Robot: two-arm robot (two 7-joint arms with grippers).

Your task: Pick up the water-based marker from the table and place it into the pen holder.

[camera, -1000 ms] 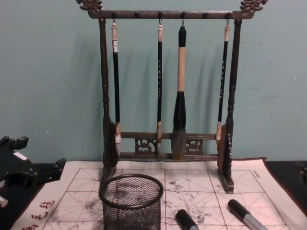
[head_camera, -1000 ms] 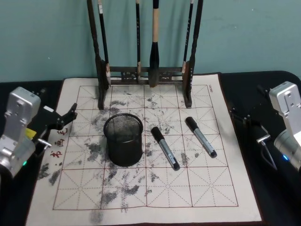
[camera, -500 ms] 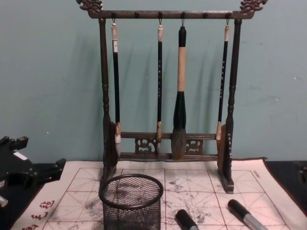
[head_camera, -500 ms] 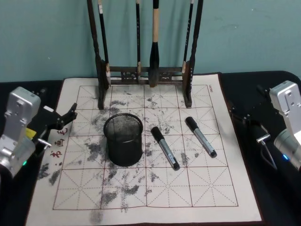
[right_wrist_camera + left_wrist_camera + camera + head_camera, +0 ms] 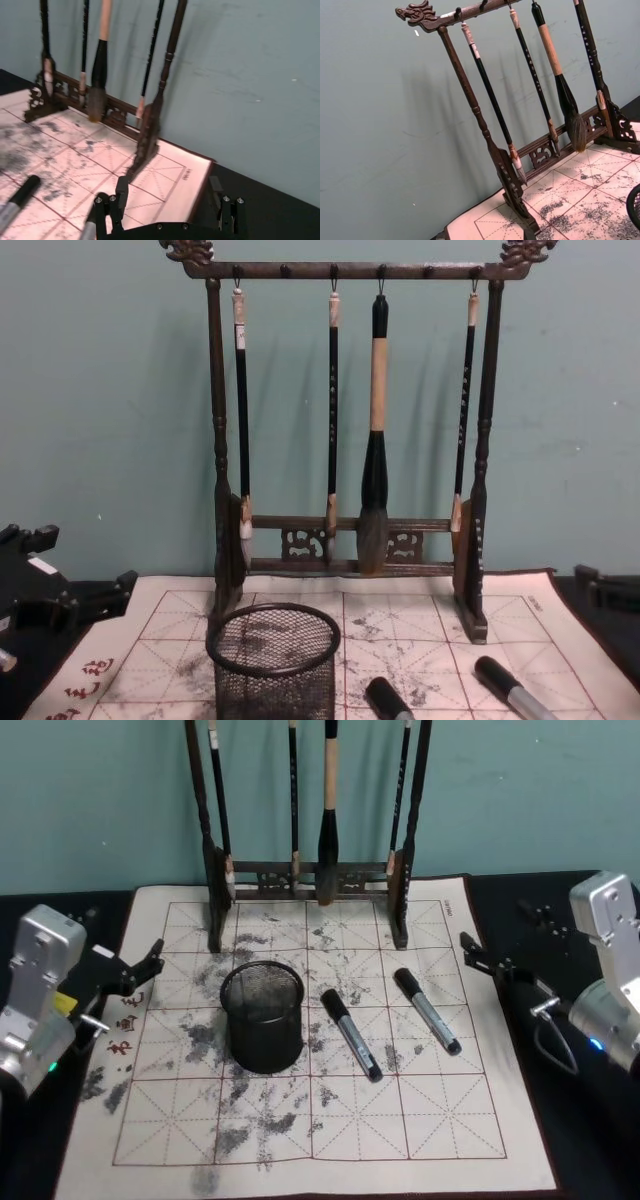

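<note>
Black-capped water-based marker (image 5: 427, 1011), rightmost, lies flat right of the mesh pen holder (image 5: 263, 1017); judged light, stiff, slick, best pinched mid-barrel. Right gripper (image 5: 497, 938) is spread open, empty, nearby; left gripper (image 5: 135, 973) parked open at left

Cut off by the chest view's bottom edge — the pen holder (image 5: 272, 665), the left marker (image 5: 386, 701), the right marker (image 5: 508, 690).

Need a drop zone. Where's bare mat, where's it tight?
Free: near strip of the mat, before the pen holder, left marker and right marker; left strip between pen holder and left pincer. Tight: centre, holder beside markers; far edge, brush rack; right edge, open right pincer.
</note>
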